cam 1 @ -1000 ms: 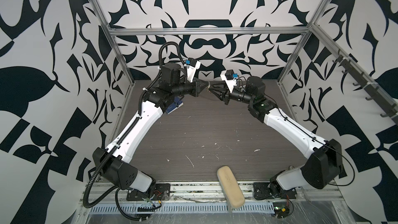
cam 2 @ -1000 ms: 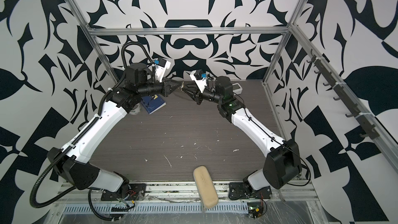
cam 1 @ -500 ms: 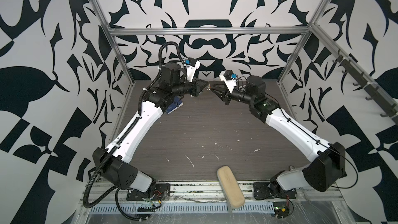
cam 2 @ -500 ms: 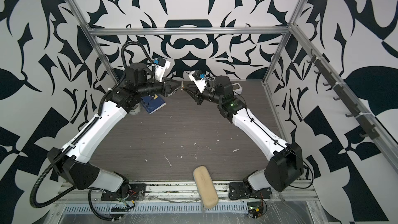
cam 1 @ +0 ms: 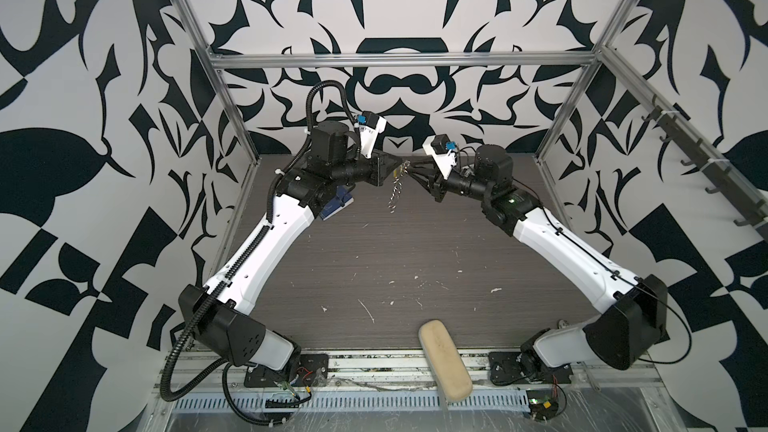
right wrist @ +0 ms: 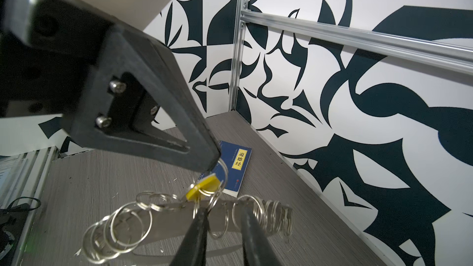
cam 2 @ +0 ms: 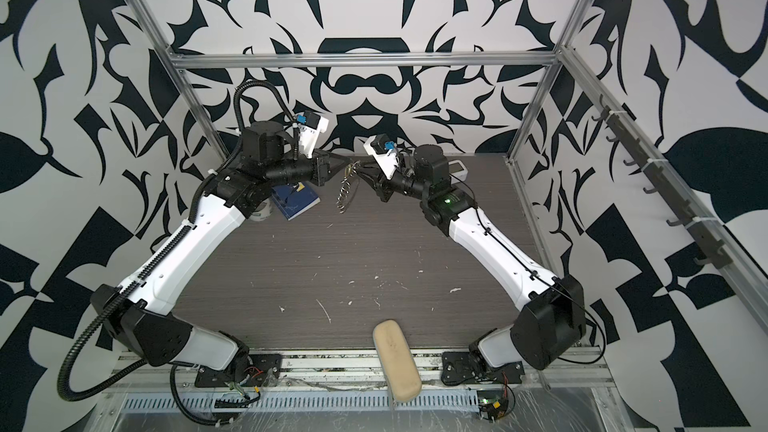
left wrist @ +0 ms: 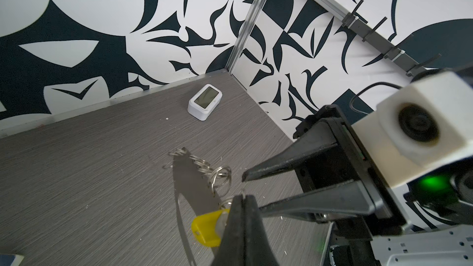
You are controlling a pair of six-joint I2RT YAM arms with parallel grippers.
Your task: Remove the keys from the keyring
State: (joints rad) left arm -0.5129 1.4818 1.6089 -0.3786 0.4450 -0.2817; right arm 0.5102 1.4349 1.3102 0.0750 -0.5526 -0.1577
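Nothing freed yet: the yellow key (right wrist: pixel 203 186) is still on the keyring (right wrist: pixel 163 222).
Held aloft just right of the blue book (cam 2: pixel 295 201), the left gripper (right wrist: pixel 217 159) is clamped on the small loop carrying that key. The rest of the keyring dangles below, and the right gripper (right wrist: pixel 221 211) has its jaws narrowly apart astride one ring, apparently gripping nothing.

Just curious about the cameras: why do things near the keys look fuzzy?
Right wrist view: fingertips of the right gripper and the nearest rings of the keyring are soft, close to the lens, the blue book crisp. Left wrist view: the left gripper looms dark and blurred, the yellow key sharper. Both top views: keyring tiny, smeared.
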